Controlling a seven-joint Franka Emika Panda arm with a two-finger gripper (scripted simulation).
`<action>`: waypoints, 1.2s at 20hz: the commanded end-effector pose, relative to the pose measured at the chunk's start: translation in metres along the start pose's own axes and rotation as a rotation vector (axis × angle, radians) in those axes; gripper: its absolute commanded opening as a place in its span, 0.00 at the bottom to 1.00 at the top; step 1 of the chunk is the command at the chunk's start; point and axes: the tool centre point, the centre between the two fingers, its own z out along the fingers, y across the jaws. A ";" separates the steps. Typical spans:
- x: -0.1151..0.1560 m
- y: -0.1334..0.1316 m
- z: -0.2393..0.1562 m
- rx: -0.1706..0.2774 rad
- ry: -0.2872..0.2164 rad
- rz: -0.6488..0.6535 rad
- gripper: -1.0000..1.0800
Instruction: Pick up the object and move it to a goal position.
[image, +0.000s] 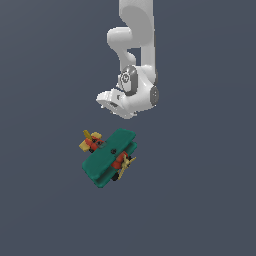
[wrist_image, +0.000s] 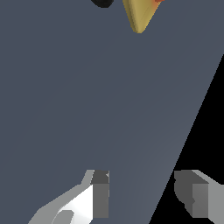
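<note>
The biplane lies on the grey table, with teal wings, red body and yellow propeller. The claw is open and holds nothing; its two fingers stand apart. In the exterior view the arm hangs above the biplane, not touching it.

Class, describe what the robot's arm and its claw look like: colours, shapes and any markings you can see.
The arm is smooth, glossy white, built of rounded tubular segments, with grey circular joint caps. No cables or lettering show. The claw has two blocky grey fingers on a white body.
</note>
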 end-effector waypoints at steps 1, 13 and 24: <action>0.002 0.003 0.002 -0.034 0.018 0.002 0.62; 0.013 0.015 0.007 -0.189 0.112 0.012 0.62; 0.025 0.024 0.007 -0.319 0.217 0.020 0.62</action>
